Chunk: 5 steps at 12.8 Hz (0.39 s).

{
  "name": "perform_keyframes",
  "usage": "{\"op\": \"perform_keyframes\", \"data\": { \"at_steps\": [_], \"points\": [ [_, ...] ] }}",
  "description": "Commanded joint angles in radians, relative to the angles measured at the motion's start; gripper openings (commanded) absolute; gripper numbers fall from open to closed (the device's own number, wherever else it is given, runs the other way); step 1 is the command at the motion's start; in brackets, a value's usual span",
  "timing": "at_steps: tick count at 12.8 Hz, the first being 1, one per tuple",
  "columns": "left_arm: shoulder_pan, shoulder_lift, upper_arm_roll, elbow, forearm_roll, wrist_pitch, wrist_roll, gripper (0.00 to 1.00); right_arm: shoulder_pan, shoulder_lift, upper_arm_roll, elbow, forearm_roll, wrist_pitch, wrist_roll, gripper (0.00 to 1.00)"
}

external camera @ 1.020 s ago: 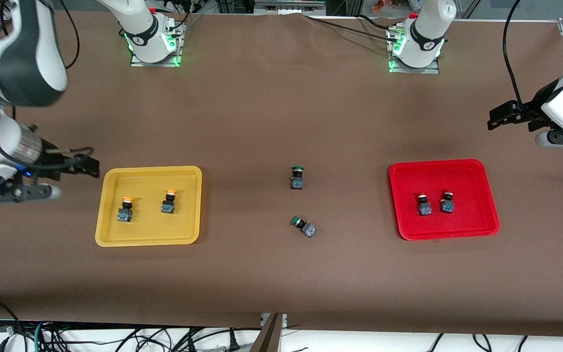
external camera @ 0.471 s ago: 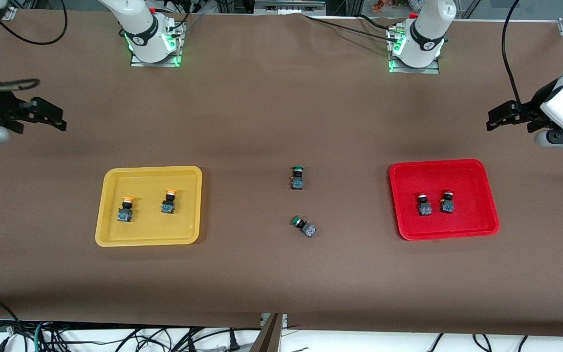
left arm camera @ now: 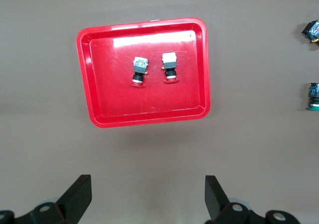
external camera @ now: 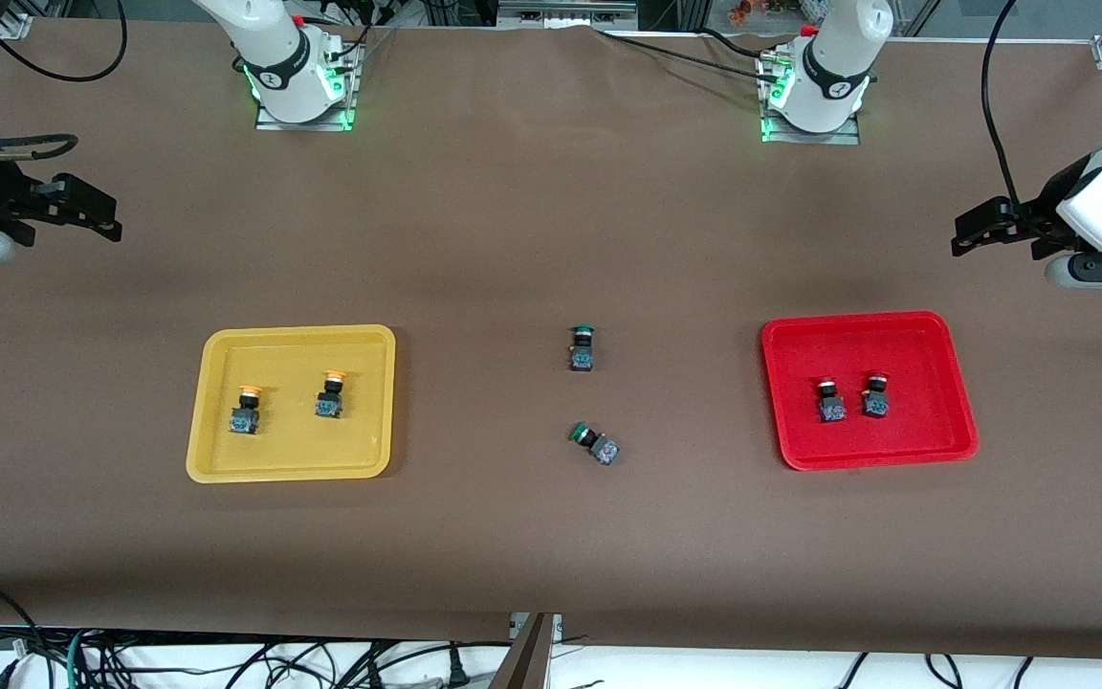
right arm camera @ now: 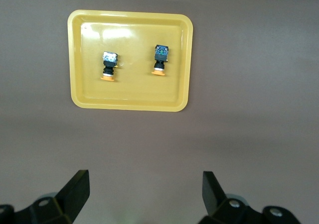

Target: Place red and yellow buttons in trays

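Observation:
Two yellow-capped buttons [external camera: 247,410] [external camera: 330,395] lie in the yellow tray [external camera: 216,467] toward the right arm's end; the right wrist view shows the tray [right arm camera: 79,99] and both buttons [right arm camera: 108,65] [right arm camera: 160,59]. Two red-capped buttons [external camera: 829,401] [external camera: 875,395] lie in the red tray [external camera: 955,356] toward the left arm's end; the left wrist view shows the tray [left arm camera: 94,109] and both buttons [left arm camera: 139,70] [left arm camera: 169,67]. My right gripper [external camera: 97,215] is open and empty, up over bare table. My left gripper [external camera: 972,230] is open and empty, up over bare table.
Two green-capped switches [external camera: 582,347] [external camera: 595,444] lie on the brown table between the trays. They also show at the edge of the left wrist view [left arm camera: 312,30] [left arm camera: 313,95]. The arm bases [external camera: 297,72] [external camera: 814,86] stand along the back edge.
My right gripper has risen from beside the yellow tray and drawn back toward its end of the table. The left arm has not moved.

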<state>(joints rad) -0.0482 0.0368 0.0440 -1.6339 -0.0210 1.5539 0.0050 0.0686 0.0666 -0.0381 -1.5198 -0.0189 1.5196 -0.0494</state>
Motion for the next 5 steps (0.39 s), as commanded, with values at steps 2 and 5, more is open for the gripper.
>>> {"op": "perform_keyframes", "data": {
  "at_steps": [2,5],
  "points": [
    [0.004,-0.023,-0.003,-0.021,-0.013,0.015,-0.005,1.00,-0.013,0.016,0.007,0.021,-0.016,-0.012,-0.017,1.00],
    [0.005,-0.023,-0.003,-0.021,-0.010,0.014,0.006,1.00,-0.012,0.018,0.009,0.021,-0.015,-0.010,-0.017,1.00]
  ]
}}
